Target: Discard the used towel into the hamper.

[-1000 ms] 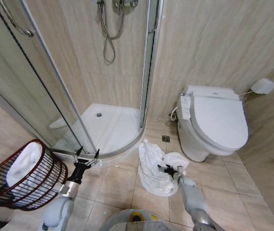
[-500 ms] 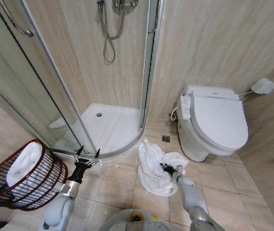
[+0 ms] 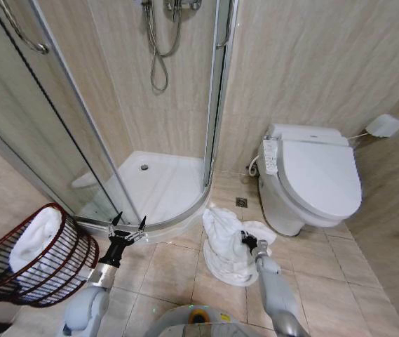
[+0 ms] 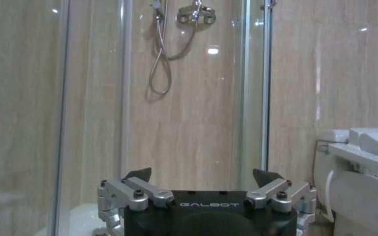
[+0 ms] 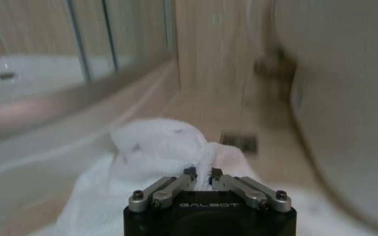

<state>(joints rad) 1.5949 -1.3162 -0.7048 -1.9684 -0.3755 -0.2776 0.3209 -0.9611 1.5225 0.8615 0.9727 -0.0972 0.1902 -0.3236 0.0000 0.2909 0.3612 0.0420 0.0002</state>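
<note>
Now the right tool (image 5: 200, 173) is pinched on the crumpled white towel (image 3: 224, 242) on the floor; lift straight up so nothing drags, then carry to the hamper (image 3: 59, 270). Left tool (image 3: 127, 225) hangs spread apart.

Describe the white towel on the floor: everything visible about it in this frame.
The towel is white, soft terry-like cloth, crumpled in a loose heap on the beige floor tiles, between the shower tray's curved edge and the toilet. One fold stands up in a peak. The right pincer is shut on a fold near the heap's top. The towel is not yet in the hamper.
</note>
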